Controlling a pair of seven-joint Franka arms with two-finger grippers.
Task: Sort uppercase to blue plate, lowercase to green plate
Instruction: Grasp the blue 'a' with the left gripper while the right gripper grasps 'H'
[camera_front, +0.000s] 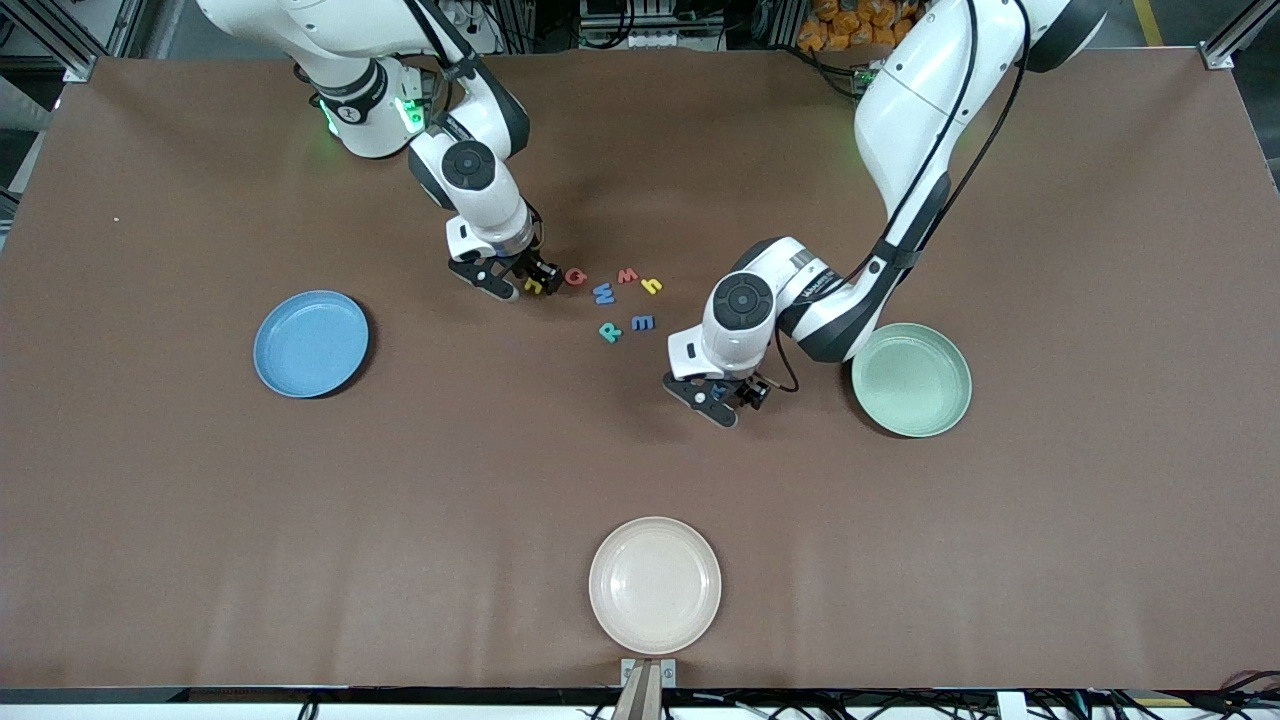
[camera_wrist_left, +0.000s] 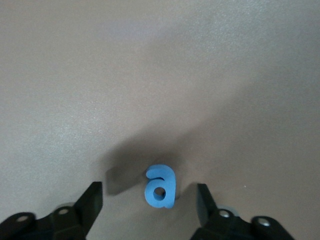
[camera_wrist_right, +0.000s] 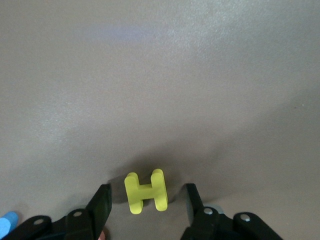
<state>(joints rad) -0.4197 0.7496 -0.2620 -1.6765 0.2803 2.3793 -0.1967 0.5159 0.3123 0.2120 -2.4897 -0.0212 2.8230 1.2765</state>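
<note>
both arms are down at the table together. the right gripper (camera_front: 522, 278) sits at the right arm's end of the little row of foam letters, its black fingers (camera_wrist_right: 100, 205) straddling the small yellow foam capital h (camera_wrist_right: 145, 191). there is a gap on each side of the letter, so the jaws are parted and nothing is pinched yet. the left gripper (camera_front: 728, 392) is low over bare table nearer the front camera than the letter cluster, and its own fingers (camera_wrist_left: 91, 201) stand wide on either side of a small blue foam lowercase letter with a round hole (camera_wrist_left: 160, 186), an a shape, lying flat and untouched.

the other letters lie loose between the two grippers: the red foam q (camera_front: 575, 275), the red foam small w (camera_front: 627, 275), the yellow foam small h (camera_front: 651, 286), the larger blue foam w (camera_front: 604, 293), the teal foam r (camera_front: 610, 332) and the blue foam e (camera_front: 643, 322).

the round blue plastic plate (camera_front: 311, 343) lies toward the right arm's end, the round pale green plastic plate (camera_front: 911, 379) just beside the left arm's wrist, and both look bare. a cream plate (camera_front: 654, 584) sits near the front edge.

so this reads as a double pick, sorting barely begun. next, each pair of jaws needs to squeeze squarely on its letter's sides, lift clear, then carry the capital to blue and the lowercase to green.
</note>
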